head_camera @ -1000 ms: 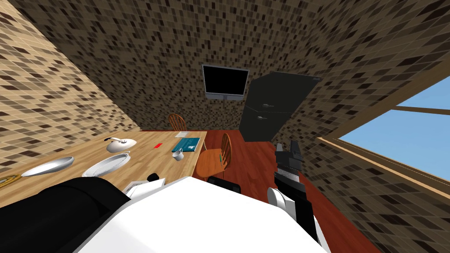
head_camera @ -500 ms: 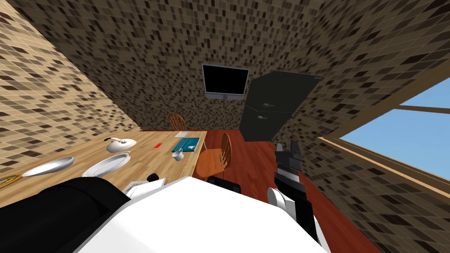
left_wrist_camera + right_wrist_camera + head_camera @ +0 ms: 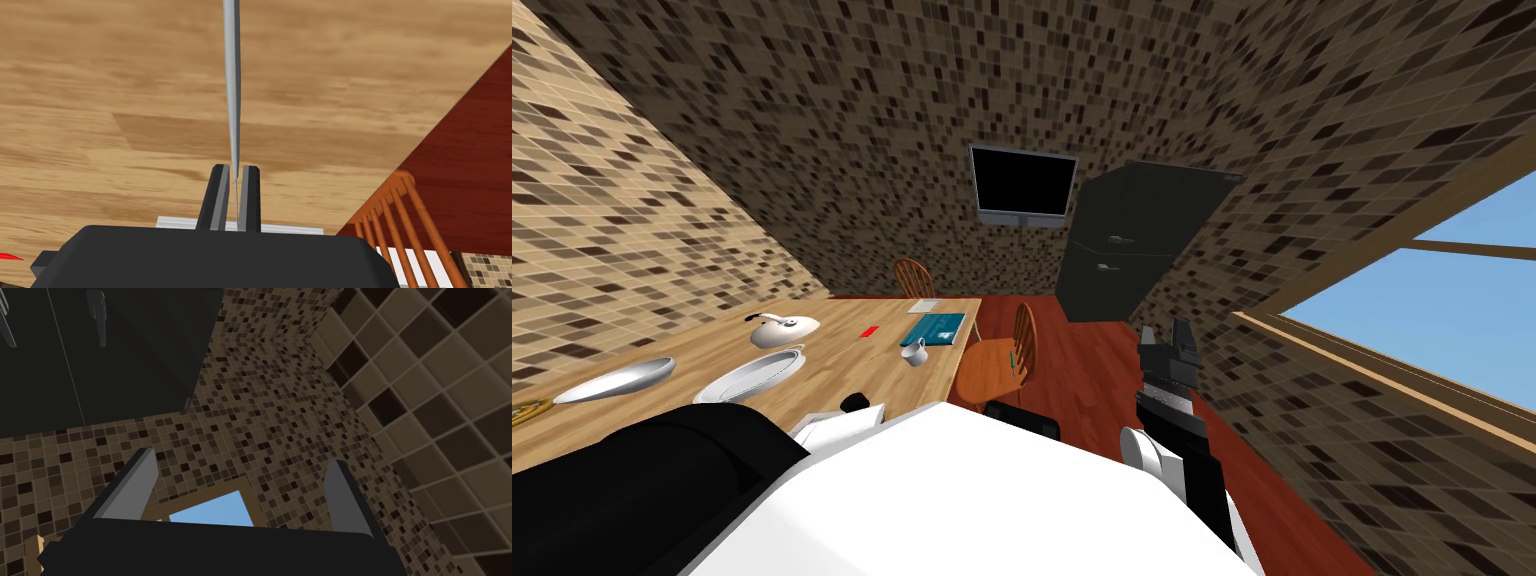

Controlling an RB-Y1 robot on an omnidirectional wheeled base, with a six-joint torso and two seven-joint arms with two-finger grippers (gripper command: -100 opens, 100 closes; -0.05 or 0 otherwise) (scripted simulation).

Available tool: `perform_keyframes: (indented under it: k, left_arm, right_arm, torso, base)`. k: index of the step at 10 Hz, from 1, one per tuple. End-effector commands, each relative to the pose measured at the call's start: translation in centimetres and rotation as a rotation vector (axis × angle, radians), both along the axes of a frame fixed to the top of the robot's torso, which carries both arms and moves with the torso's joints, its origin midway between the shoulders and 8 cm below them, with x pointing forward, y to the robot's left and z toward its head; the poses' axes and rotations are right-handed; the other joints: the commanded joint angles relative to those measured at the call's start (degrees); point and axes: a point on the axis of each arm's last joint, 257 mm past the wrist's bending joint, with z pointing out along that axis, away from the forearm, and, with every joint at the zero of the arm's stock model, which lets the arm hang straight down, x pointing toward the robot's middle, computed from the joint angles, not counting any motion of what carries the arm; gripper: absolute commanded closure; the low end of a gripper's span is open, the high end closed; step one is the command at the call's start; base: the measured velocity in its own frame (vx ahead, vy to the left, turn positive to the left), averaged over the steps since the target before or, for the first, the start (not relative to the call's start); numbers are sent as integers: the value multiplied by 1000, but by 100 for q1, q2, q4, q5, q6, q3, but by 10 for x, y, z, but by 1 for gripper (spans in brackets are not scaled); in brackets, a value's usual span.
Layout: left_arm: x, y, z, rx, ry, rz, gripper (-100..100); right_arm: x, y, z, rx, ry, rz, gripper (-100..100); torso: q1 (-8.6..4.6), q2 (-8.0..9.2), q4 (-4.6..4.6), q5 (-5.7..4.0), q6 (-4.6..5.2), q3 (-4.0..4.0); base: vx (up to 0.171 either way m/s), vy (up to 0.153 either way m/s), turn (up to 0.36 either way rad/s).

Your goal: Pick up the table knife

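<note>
Both left jaws clamp table knife (image 3: 231,75) over table (image 3: 100,110).

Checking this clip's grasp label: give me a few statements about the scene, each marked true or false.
1. The left gripper is shut on the knife. True.
2. The right gripper holds a cup. False: it is open and empty; the cup stands on the table.
3. A chair stands at the table's edge. True.
4. The book on the table is red. False: it is teal.
</note>
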Motion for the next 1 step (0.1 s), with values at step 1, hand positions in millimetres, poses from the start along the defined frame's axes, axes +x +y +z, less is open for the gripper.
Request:
perform_keyframes:
  k: [1]
  left_arm:
    - [0, 0, 0, 0, 0, 0, 0]
  right_arm:
    - [0, 0, 0, 0, 0, 0, 0]
  torso:
    - [0, 0, 0, 0, 0, 0]
  base:
    - [0, 0, 0]
